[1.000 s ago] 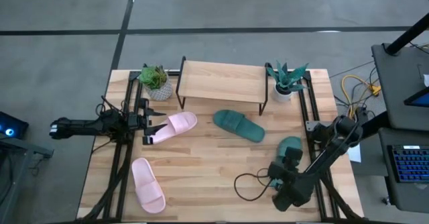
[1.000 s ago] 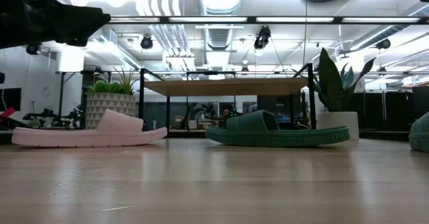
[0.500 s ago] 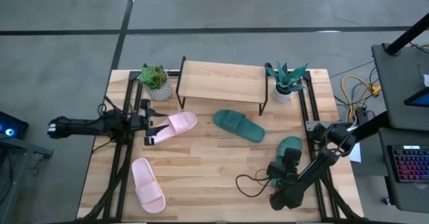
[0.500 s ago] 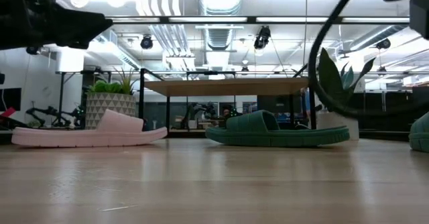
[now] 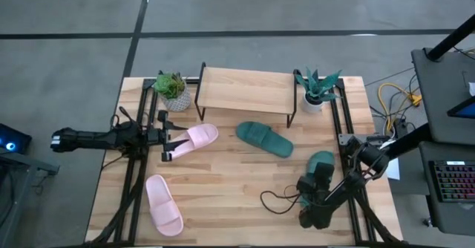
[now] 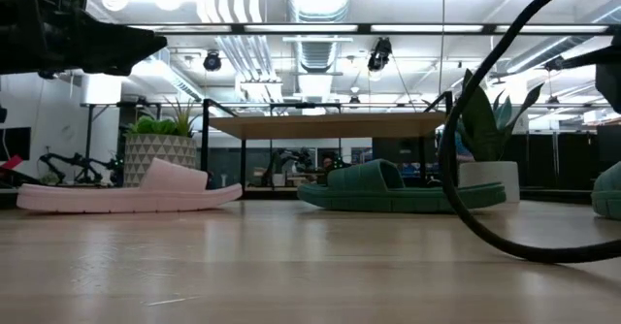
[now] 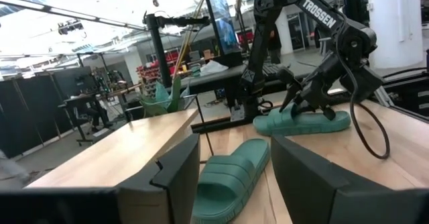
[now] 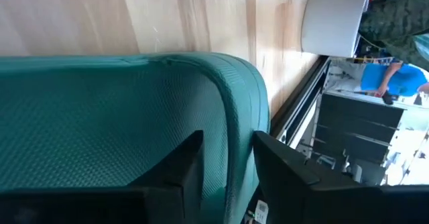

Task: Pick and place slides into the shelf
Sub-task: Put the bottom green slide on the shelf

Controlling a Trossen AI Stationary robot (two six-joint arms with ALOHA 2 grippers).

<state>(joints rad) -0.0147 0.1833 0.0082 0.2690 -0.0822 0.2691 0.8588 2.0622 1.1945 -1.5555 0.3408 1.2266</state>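
The right gripper (image 5: 320, 175) stands with fingers parted over the near-right teal slide (image 5: 321, 161), not yet clamped. The left gripper (image 5: 168, 145), fingers apart, hovers beside a pink slide (image 5: 193, 139). All four slides lie on the table; the shelf (image 5: 247, 90) holds none.

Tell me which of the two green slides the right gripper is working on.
The green slide at the table's right edge, right at the right gripper, whose open fingers straddle its rim. The other green slide lies mid-table in front of the shelf, clear of both arms.
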